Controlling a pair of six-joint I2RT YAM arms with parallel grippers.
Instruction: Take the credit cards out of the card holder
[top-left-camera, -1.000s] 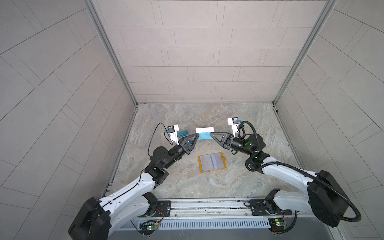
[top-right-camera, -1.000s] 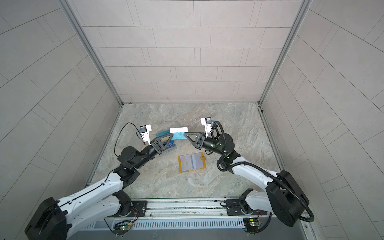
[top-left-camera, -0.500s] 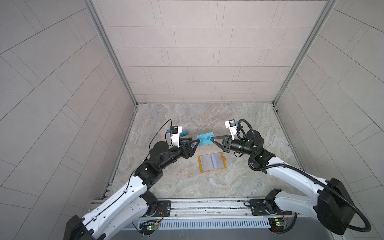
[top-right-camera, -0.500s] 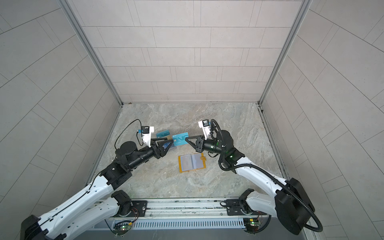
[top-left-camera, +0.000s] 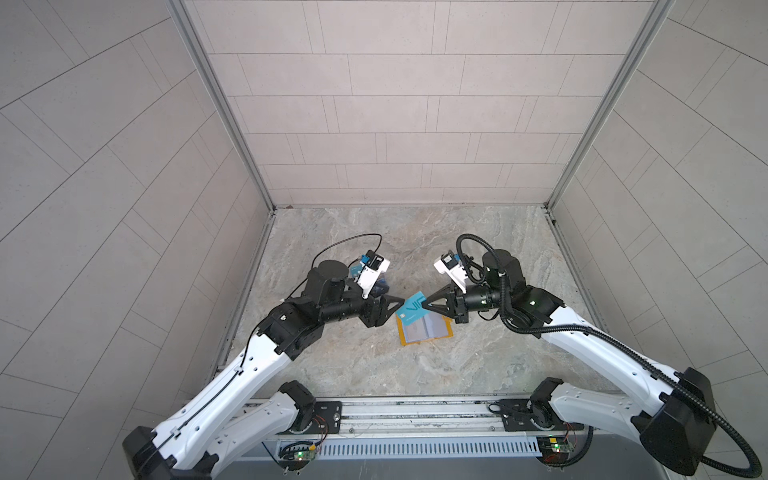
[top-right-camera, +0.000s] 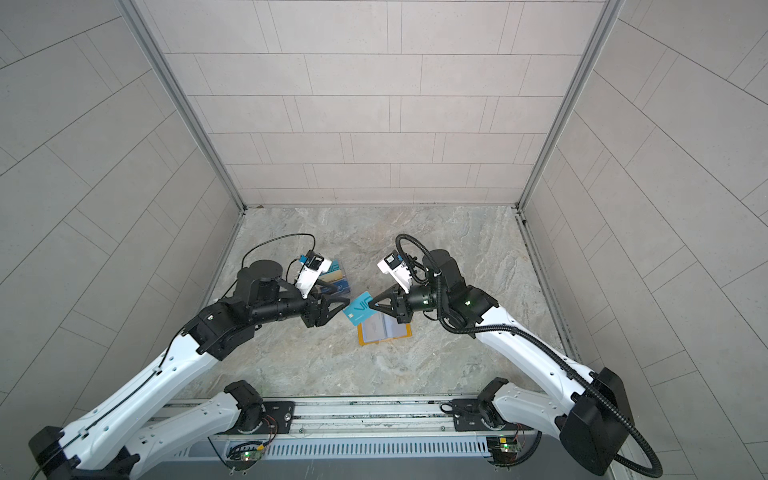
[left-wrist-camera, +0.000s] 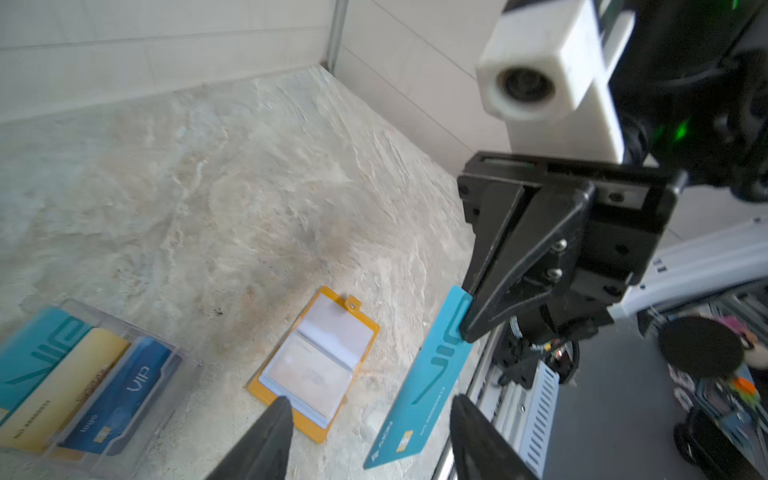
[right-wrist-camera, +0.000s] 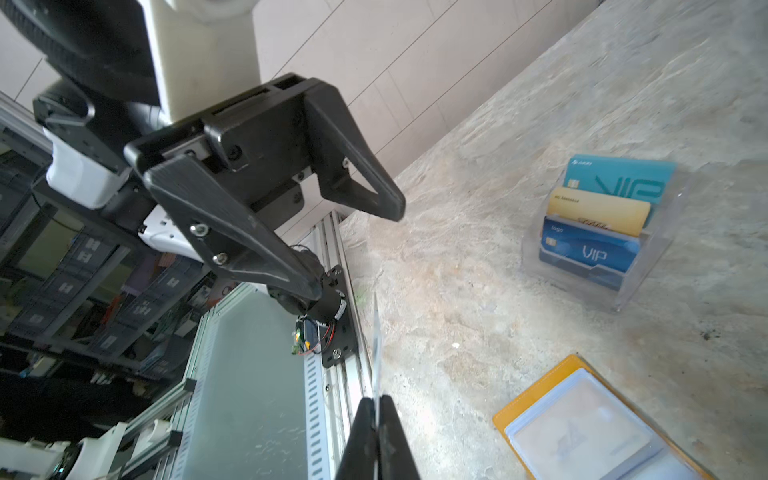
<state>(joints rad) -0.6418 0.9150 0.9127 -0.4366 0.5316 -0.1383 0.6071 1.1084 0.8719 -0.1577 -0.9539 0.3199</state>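
My right tool is pinched shut on one end of the teal VIP card. It holds the card on edge in the air by the far left corner of the open card holder, which lies flat on the bench just where it lay a second ago. Since then both tools have come away from the clear stand toward the holder. My left tool has opened, its jaws now wide on either side of the card's free end.
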